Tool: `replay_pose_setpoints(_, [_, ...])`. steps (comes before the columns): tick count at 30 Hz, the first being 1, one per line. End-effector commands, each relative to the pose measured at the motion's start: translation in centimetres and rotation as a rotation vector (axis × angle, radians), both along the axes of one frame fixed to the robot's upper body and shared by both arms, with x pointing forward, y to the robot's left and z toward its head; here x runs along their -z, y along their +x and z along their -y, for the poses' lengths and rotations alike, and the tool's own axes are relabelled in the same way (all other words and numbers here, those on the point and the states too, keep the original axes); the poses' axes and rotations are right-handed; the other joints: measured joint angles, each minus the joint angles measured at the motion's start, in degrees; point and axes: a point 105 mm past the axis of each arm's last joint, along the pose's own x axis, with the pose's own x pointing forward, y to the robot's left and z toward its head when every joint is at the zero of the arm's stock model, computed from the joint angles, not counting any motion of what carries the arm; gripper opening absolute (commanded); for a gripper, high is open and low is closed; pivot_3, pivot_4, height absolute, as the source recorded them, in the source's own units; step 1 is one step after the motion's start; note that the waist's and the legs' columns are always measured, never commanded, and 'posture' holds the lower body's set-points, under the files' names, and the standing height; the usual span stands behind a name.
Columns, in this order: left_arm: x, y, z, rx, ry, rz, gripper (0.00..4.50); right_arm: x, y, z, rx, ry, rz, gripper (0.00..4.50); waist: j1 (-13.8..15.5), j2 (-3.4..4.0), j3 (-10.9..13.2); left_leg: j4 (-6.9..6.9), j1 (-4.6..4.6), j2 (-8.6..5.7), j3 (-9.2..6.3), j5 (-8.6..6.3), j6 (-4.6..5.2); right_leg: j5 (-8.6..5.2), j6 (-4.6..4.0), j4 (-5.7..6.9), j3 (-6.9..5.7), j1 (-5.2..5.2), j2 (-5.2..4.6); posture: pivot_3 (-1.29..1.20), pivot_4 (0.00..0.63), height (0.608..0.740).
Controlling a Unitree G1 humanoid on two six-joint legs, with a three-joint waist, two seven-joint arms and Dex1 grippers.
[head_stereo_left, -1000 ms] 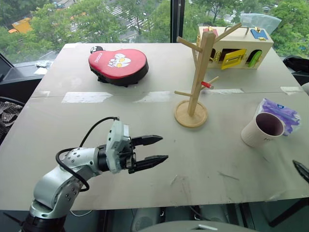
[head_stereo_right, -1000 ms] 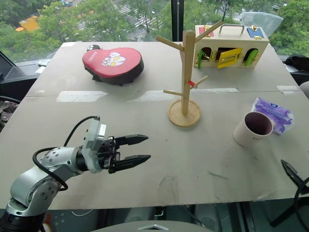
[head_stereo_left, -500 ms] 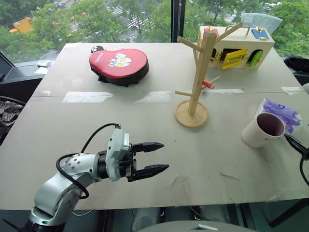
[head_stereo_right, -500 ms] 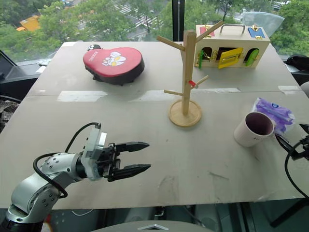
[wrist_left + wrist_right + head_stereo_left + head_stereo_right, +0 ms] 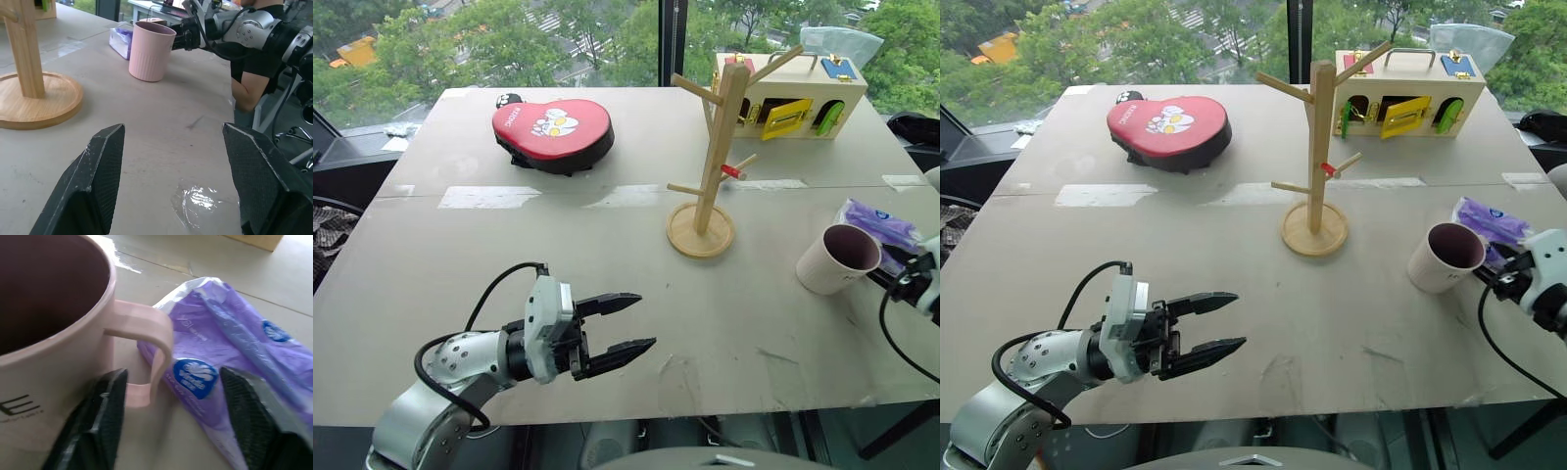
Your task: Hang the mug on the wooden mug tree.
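Step in hand: grasping mug (image 5: 1445,257), upright on worktop (image 5: 1234,235) at right, well apart from mug tree (image 5: 1315,157), purple packet (image 5: 234,357) just behind. Right tool (image 5: 168,418) straddles handle, fingers apart, not clamped. Left tool (image 5: 1219,323) wide, empty, hovering low. Next: pinch handle, lift, carry to peg.
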Motion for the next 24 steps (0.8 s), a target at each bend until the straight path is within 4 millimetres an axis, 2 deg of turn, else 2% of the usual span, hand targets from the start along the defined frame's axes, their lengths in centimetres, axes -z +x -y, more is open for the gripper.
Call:
replay_pose_setpoints(1, [-0.6, -0.5, 0.7, 0.011, -0.001, 0.029, 3.24, -0.6, 0.7, -0.7, -0.039, -0.009, 0.039, 1.01, 0.04, 0.01, 0.0, 0.01, 0.0, 0.0, 0.0, 0.0, 0.0, 0.01, 0.02, 0.01, 0.0, 0.0, 0.07, 0.0, 0.15, 0.733])
replay_pose_setpoints(3, [-0.6, -0.5, 0.8, 0.005, 0.001, 0.029, 3.24, -0.5, 0.9, -0.9, -0.047, 0.0, 0.043, 0.08, 0.11, 0.01, 0.0, 0.01, -0.01, -0.01, 0.0, 0.0, 0.0, 0.07, 0.12, 0.01, -0.01, 0.0, 0.16, 0.0, 0.15, 0.733])
replay_pose_setpoints(7, [-0.7, -0.1, 0.5, -0.026, -0.002, 0.033, 3.24, -0.8, 1.2, -1.6, -0.076, 0.014, 0.06, 0.08, 0.1, 0.0, 0.0, 0.01, -0.01, -0.01, -0.01, 0.0, 0.0, 0.08, 0.13, 0.01, 0.0, 0.0, 0.19, 0.0, 0.15, 0.733])
replay_pose_setpoints(12, [-0.6, 0.5, -0.1, -0.083, -0.014, 0.034, 3.24, -2.9, 1.0, -3.3, -0.135, 0.008, 0.127, 0.08, -0.03, 0.01, 0.0, 0.01, 0.0, 0.0, 0.0, 0.0, 0.0, 0.08, 0.14, 0.05, 0.01, -0.01, 0.19, 0.0, 0.15, 0.733])
replay_pose_setpoints(14, [-0.4, 1.1, -0.6, -0.096, -0.005, 0.04, 3.24, -3.9, 0.7, -4.8, -0.186, -0.025, 0.157, 0.08, 0.0, 0.02, 0.0, 0.01, 0.01, 0.01, 0.0, 0.0, -0.01, 0.08, 0.14, 0.07, 0.03, -0.02, 0.19, 0.0, 0.15, 0.733])
replay_pose_setpoints(17, [-0.3, 2.4, -1.8, -0.115, -0.002, 0.046, 3.24, -6.8, 0.2, -8.0, -0.247, -0.052, 0.244, 0.08, 0.04, 0.05, 0.01, 0.01, 0.01, 0.03, -0.02, 0.01, -0.03, 0.08, 0.14, 0.13, 0.0, -0.05, 0.21, 0.0, 0.15, 0.733])
replay_pose_setpoints(21, [-0.1, 3.0, -2.3, -0.127, 0.004, 0.06, 3.24, -9.4, -0.5, -11.6, -0.289, -0.108, 0.325, 0.08, 0.03, 0.03, 0.01, 0.01, -0.02, 0.03, -0.02, 0.01, -0.03, 0.08, 0.15, 0.11, -0.09, -0.07, 0.19, 0.0, 0.15, 0.733])
replay_pose_setpoints(24, [0.3, 3.1, -2.7, -0.149, 0.018, 0.088, 3.24, -12.0, -1.7, -14.9, -0.322, -0.154, 0.414, 0.08, 0.03, 0.02, 0.03, 0.01, -0.05, 0.02, -0.01, 0.0, -0.04, 0.08, 0.14, 0.09, -0.07, -0.1, 0.01, 0.0, 0.15, 0.733])
